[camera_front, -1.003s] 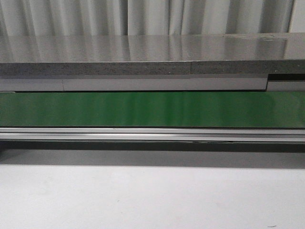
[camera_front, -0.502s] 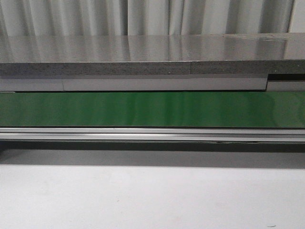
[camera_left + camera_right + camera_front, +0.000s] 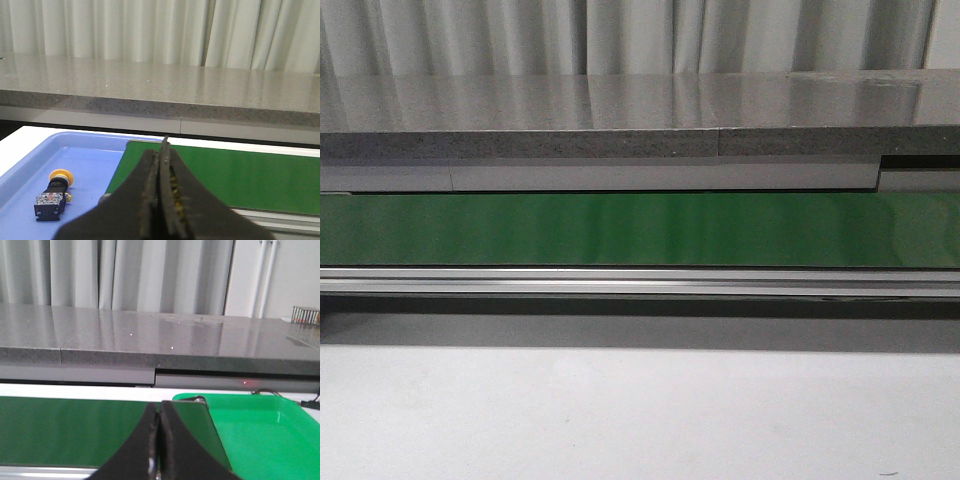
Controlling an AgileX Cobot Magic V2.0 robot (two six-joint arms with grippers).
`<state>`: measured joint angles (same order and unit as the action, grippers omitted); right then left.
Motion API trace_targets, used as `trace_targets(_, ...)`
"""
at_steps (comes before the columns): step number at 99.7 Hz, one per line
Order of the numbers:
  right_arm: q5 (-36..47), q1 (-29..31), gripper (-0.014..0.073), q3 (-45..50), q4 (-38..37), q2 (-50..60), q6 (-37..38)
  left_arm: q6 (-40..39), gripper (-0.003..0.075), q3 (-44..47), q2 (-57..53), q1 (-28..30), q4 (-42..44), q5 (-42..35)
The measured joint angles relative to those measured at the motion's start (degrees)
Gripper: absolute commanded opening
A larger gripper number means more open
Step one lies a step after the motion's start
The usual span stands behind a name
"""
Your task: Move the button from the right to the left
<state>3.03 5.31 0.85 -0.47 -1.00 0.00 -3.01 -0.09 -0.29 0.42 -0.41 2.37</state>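
Nothing has visibly changed in the front view over the last second: the green belt [image 3: 640,230] runs bare from edge to edge, with no arm and no part on it, and the white surface [image 3: 640,420] in front of it looks the same throughout. That suggests a pause between transfers, or a job already finished.

One button [image 3: 54,195] lies on its side in the blue tray [image 3: 90,155] at the left end of the belt, yellow cap pointing away from the camera, black body nearer; it is seen only in the left wrist view. It seems to be the tray's only content, though the fingers hide part of the floor. The green tray [image 3: 260,435] at the right end shows no button, though its near part is hidden behind the fingers.

Both grippers hold nothing. The left gripper [image 3: 161,200] has its fingers pressed together, hanging near the blue tray; the right gripper [image 3: 159,445] is likewise closed tight above the belt's right end.
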Motion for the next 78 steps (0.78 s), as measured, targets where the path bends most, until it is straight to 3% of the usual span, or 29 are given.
trace_targets(35,-5.07,0.00,-0.0066,0.70,-1.15,1.50,1.08,0.00,-0.0020,0.00,0.00,0.00,0.00,0.00)
trace_targets(78,-5.37,0.00,-0.0066,0.70,-1.19,1.50,1.33,0.00,-0.0020,0.00,0.00,0.00,0.00,0.00)
